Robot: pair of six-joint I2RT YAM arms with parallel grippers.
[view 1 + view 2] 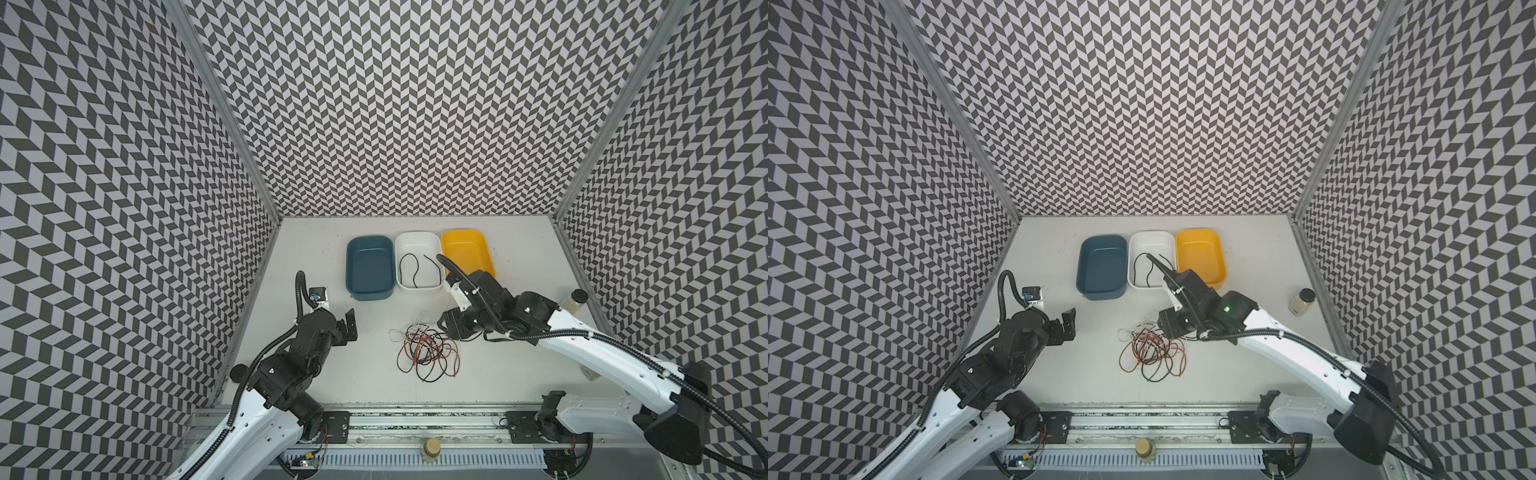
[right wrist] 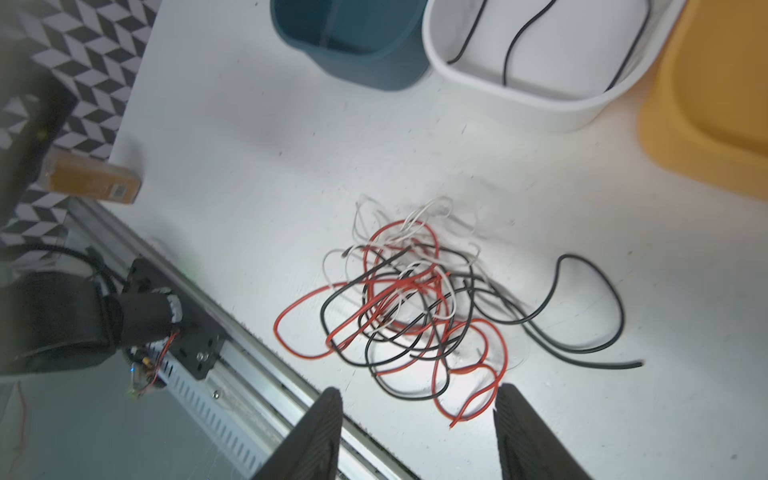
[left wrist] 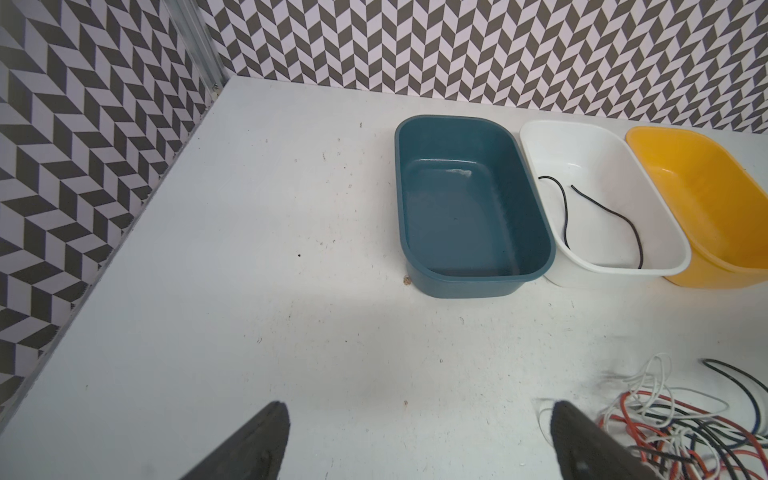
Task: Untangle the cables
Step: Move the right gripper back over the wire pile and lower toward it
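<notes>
The cables (image 1: 428,353) lie in a loose tangle of black, white and red-orange wires on the white table, seen in both top views (image 1: 1152,351) and in the right wrist view (image 2: 415,299). One separate black cable (image 1: 415,266) rests inside the white tray (image 1: 419,287). My right gripper (image 2: 419,390) hovers at the tangle's far right edge (image 1: 446,324), open, with nothing gripped. Well left of the tangle, my left gripper (image 1: 349,326) stands wide open and empty (image 3: 419,407). The left wrist view catches only the pile's edge (image 3: 685,424).
Three trays stand in a row at the back: blue (image 1: 368,266), white, and yellow (image 1: 465,249). A small jar (image 1: 575,299) sits near the right wall. Another jar (image 1: 432,449) stands on the front rail. Patterned walls close in three sides.
</notes>
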